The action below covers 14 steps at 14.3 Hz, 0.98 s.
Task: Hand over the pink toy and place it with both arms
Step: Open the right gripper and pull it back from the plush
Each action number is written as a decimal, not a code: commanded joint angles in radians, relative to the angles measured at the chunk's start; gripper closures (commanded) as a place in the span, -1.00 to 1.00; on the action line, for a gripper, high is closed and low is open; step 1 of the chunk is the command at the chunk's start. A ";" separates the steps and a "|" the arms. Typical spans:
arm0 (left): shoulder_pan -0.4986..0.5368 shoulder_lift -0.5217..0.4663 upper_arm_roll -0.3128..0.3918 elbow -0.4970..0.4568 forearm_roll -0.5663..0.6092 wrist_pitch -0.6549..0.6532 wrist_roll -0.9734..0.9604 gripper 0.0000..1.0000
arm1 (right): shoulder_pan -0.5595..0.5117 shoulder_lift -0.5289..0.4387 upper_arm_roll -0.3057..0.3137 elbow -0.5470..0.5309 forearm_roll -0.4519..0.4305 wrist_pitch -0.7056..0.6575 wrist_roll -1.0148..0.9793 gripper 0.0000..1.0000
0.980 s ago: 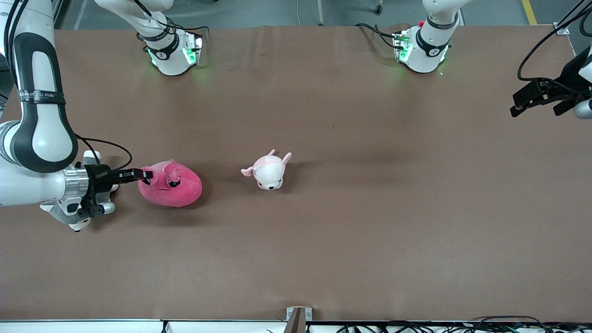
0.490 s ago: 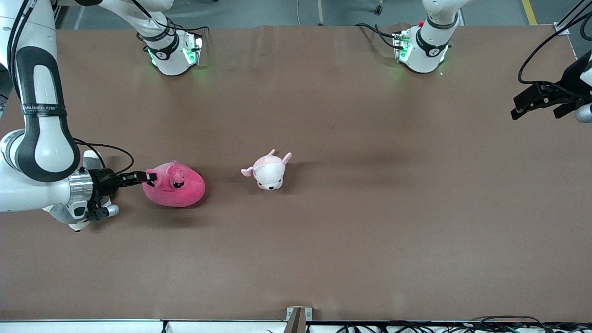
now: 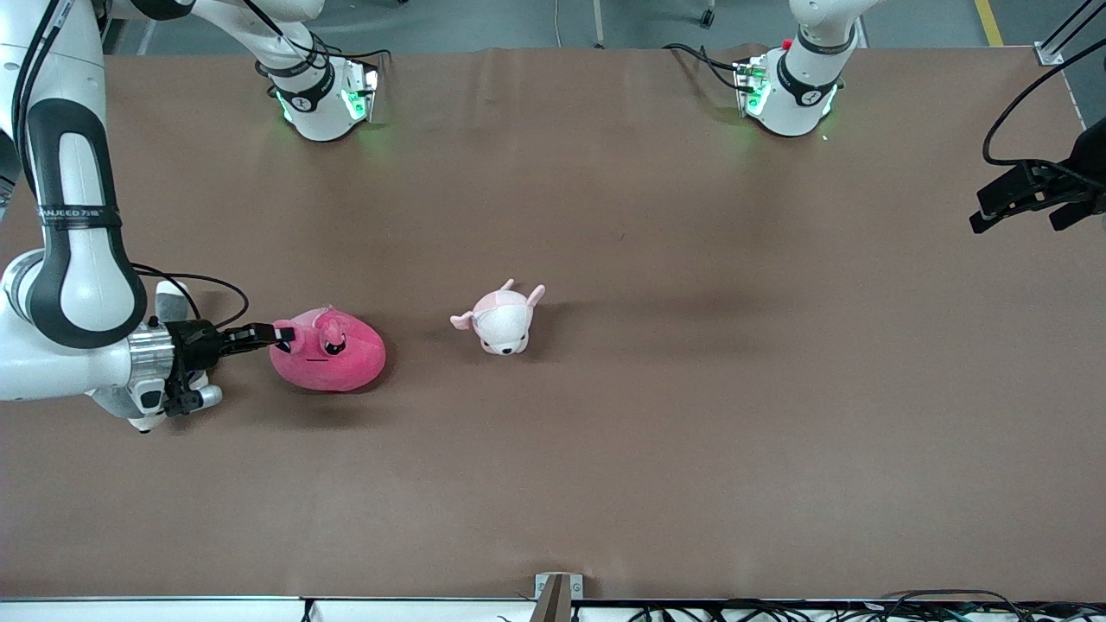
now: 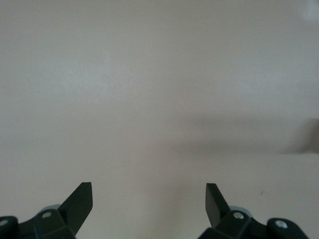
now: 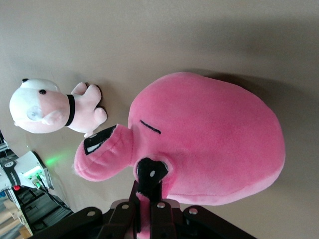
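The pink toy, a round hot-pink plush blob with black eyes, is at the right arm's end of the table. My right gripper is shut on one of its eye stalks. In the right wrist view the toy fills the middle, and pink plush is pinched between the fingers at my right gripper. My left gripper hangs over the table edge at the left arm's end. In the left wrist view my left gripper is open and empty over bare table.
A smaller pale pink-and-white plush puppy lies near the table's middle, beside the pink toy toward the left arm's end. It also shows in the right wrist view. The two arm bases stand along the table edge farthest from the front camera.
My right gripper has lowered the pink toy a little. My left gripper has drawn back toward the table edge at the left arm's end.
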<state>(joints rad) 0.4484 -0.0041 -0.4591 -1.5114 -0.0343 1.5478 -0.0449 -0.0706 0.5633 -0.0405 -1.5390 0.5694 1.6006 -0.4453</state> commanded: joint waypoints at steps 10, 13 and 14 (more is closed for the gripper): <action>-0.425 0.006 0.407 0.025 0.005 -0.017 0.000 -1.00 | -0.032 -0.158 0.014 0.266 -0.288 -0.139 0.275 -1.00; -0.427 0.006 0.407 0.025 0.005 -0.017 0.000 -1.00 | -0.015 -0.264 0.022 0.261 -0.446 -0.146 0.283 -1.00; -0.428 0.007 0.407 0.025 0.005 -0.015 0.000 -1.00 | -0.005 -0.284 0.024 0.261 -0.497 -0.149 0.302 -1.00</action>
<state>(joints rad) 0.0347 -0.0030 -0.0634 -1.5062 -0.0343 1.5463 -0.0450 -0.0897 0.3370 -0.0320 -1.2508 0.1676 1.4550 -0.1843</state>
